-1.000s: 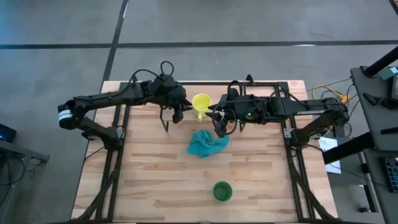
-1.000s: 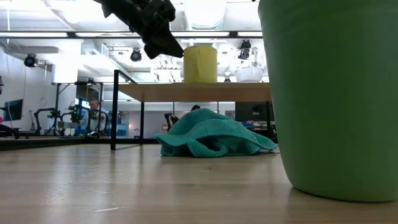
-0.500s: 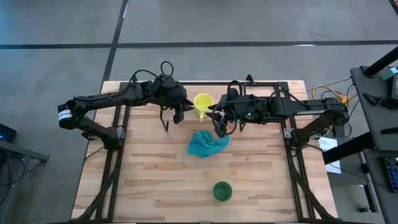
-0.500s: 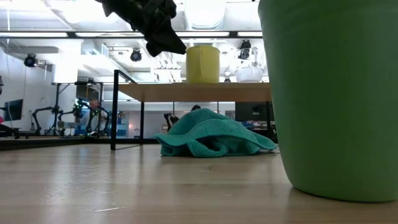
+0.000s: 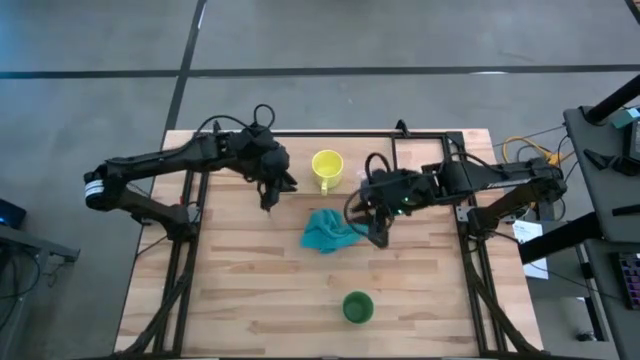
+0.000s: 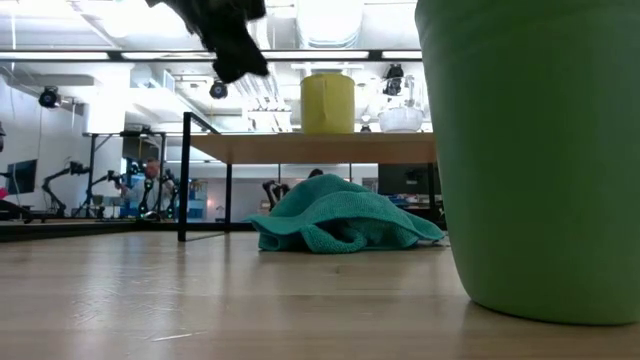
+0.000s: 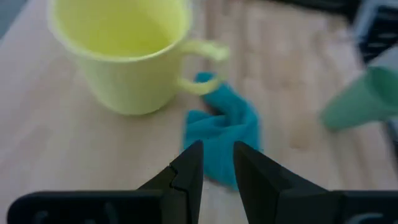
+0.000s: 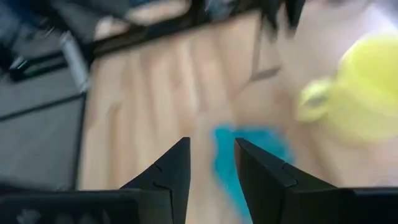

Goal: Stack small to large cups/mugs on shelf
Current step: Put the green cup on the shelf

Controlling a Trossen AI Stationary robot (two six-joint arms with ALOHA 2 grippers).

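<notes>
Standing on the shelf (image 6: 300, 148) at the tabletop's (image 5: 240, 300) twelve o'clock edge, the yellow mug (image 5: 326, 167) waits empty. The green cup (image 5: 358, 307) sits at six o'clock, beyond the teal cloth (image 5: 325, 232). Both the left end effector (image 5: 268, 187) and the right end effector (image 5: 381, 238) hang empty, fingers narrowly parted. The right one should probably clear the cloth and widen before descending on the green cup.

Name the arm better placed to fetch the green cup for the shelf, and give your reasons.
Right, probably. The right gripper hangs empty over the tabletop beside the teal cloth, nearer the green cup. The left gripper is farther back, beside the yellow mug on the shelf.
</notes>
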